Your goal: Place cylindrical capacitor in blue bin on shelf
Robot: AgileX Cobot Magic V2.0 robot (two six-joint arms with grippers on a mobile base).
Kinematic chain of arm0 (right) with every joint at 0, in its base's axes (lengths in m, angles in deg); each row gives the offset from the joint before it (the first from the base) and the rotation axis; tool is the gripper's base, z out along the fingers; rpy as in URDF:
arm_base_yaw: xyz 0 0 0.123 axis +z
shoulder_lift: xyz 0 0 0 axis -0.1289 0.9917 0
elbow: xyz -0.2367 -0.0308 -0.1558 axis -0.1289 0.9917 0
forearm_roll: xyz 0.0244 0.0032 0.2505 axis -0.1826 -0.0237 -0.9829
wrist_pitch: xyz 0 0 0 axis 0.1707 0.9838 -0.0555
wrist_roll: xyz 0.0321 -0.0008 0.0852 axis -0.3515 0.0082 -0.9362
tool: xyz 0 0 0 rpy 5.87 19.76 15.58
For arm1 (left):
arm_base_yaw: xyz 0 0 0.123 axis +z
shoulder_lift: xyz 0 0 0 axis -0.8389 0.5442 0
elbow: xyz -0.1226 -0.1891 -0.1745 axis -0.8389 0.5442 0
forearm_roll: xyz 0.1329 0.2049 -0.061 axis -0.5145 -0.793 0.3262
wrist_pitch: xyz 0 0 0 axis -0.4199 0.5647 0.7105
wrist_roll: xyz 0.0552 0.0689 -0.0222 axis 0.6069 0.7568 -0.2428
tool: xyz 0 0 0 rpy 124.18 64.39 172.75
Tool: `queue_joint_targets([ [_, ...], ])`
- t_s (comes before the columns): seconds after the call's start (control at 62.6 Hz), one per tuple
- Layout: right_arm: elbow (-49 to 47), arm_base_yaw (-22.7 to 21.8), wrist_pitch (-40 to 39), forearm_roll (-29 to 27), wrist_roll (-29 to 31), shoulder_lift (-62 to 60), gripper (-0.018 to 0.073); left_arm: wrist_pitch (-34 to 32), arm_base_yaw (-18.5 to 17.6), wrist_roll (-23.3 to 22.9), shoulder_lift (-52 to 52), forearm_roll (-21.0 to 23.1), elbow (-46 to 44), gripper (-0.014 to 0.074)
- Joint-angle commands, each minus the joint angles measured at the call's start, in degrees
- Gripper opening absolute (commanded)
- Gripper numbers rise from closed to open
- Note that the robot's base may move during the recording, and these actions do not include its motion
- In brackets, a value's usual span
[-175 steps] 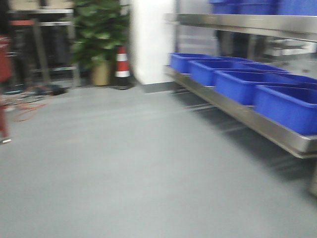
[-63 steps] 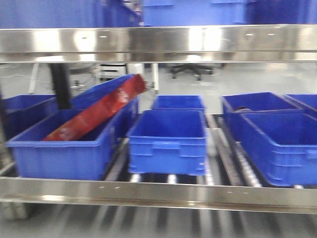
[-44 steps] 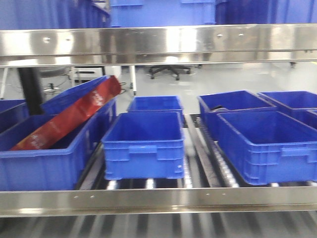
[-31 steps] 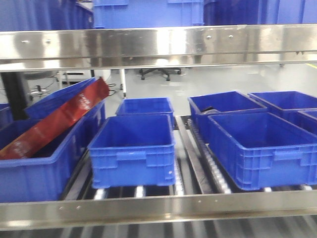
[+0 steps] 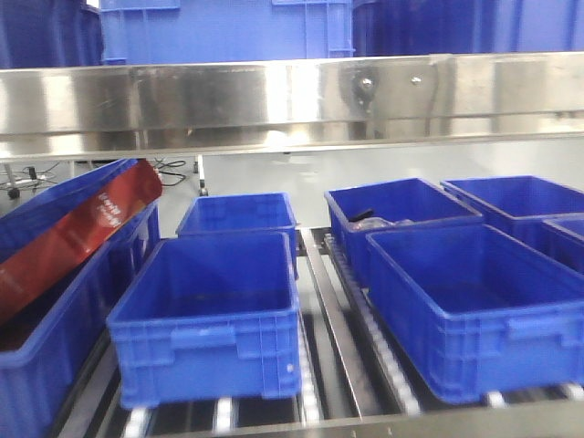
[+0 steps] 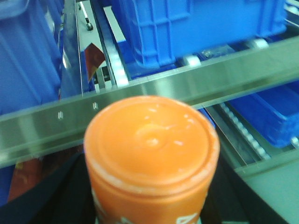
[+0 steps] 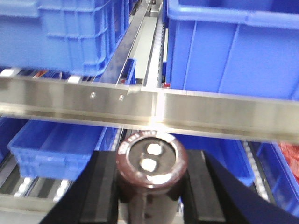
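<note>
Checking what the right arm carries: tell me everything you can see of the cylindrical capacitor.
The cylindrical capacitor is a dark brown cylinder seen end-on, its shiny face bearing two round terminals, with pale lettering along the rim. It is clamped between the black jaws of the right gripper, in front of the shelf's steel rail, not in any bin.

An orange-topped container (image 6: 152, 149) (blurred, very close) is held in the left gripper before the shelf (image 6: 243, 69) rail and blue bins (image 6: 201, 23).
</note>
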Motion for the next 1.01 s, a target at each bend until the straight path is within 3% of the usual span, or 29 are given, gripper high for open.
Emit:
queue_joint_targets([
  [0.0,-0.5,0.1,-1.6,0.2,0.1,-0.3,-0.0162,-1.2,0.3,0.0,-0.2,0.0,-0.2,-0.0111],
  [0.99,-0.5,0.1,-1.6,0.2,0.1,-0.3,-0.0162,-1.2,0.3,0.0,-0.2,0.0,-0.2,-0.0111],
])
